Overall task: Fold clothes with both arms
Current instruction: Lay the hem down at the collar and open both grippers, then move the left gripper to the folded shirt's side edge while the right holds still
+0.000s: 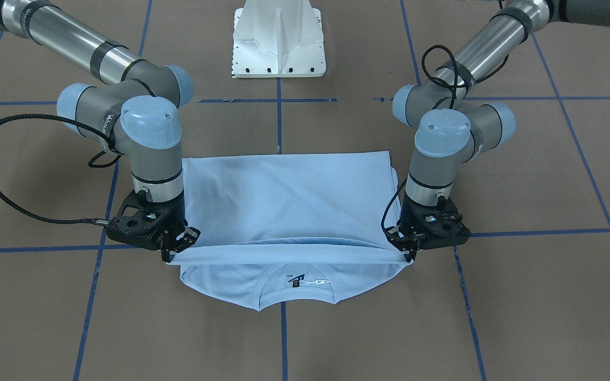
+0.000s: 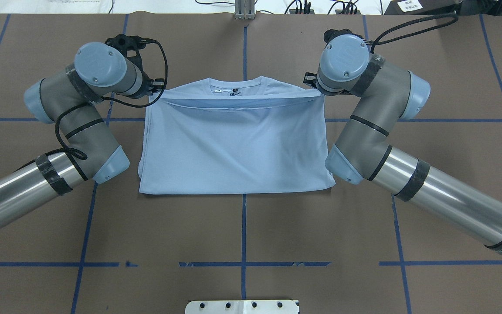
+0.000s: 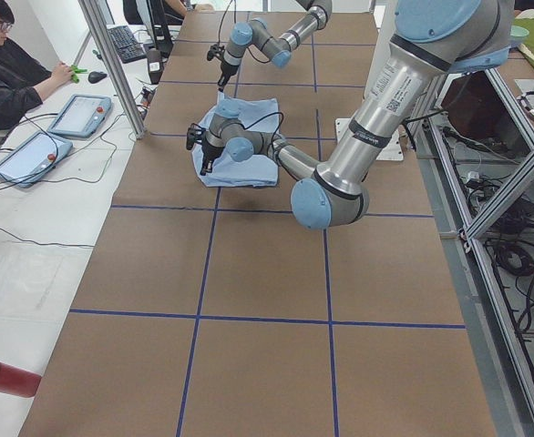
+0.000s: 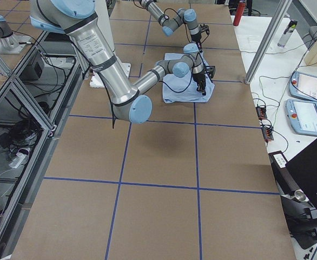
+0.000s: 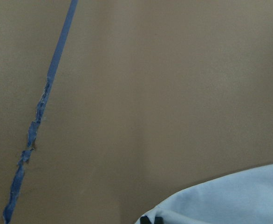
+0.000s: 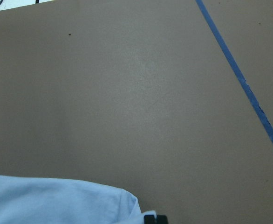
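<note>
Left end effector and right end effector each pinch a hem corner of the light blue T-shirt, its doubled-over edge just short of the collar, the rest flat on the table. To finish this fold well, I judge both should lower level and together. They should let go only once the hem lies square to the collar.

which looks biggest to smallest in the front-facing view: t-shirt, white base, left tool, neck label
1. T-shirt, by far the largest.
2. white base, though the top edge cuts it off.
3. left tool, somewhat smaller than the base; it sits nearer the camera, so this is looks only.
4. neck label, tiny.
</note>
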Action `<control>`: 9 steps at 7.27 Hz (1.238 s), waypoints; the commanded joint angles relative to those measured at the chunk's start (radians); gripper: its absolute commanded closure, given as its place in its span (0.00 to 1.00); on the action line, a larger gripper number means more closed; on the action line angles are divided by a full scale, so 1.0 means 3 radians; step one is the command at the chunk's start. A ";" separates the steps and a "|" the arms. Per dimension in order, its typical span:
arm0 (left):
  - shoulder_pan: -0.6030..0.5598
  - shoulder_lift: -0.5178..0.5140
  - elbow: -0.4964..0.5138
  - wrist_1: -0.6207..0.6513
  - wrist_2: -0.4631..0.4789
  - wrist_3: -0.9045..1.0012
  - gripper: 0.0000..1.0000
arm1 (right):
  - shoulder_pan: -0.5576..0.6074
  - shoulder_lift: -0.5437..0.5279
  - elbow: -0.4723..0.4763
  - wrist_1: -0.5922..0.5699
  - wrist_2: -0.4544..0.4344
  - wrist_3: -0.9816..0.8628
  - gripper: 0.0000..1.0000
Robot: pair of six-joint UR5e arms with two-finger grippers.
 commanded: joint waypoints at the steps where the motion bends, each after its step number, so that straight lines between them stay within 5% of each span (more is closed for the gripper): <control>1: 0.0000 -0.0003 -0.0015 0.0002 0.0000 -0.0007 1.00 | -0.0003 0.0005 -0.0026 0.0008 -0.0013 0.0008 1.00; 2: 0.0000 0.0027 -0.0020 -0.0018 0.0000 0.0029 0.23 | -0.0023 0.0005 -0.0032 0.0003 -0.0054 -0.0012 0.01; 3: -0.0005 0.0058 -0.0111 -0.0099 -0.0010 0.0267 0.00 | -0.0024 0.0015 -0.0016 0.0003 -0.0090 -0.0043 0.00; 6: 0.0132 0.0593 -0.0897 -0.0120 -0.0036 0.0326 0.00 | -0.0008 -0.0030 0.0030 0.0237 -0.0009 -0.0401 0.00; 9: 0.0678 0.1090 -0.1425 -0.0187 0.0005 -0.0185 0.00 | -0.0008 -0.0046 0.0030 0.0249 0.0007 -0.0411 0.00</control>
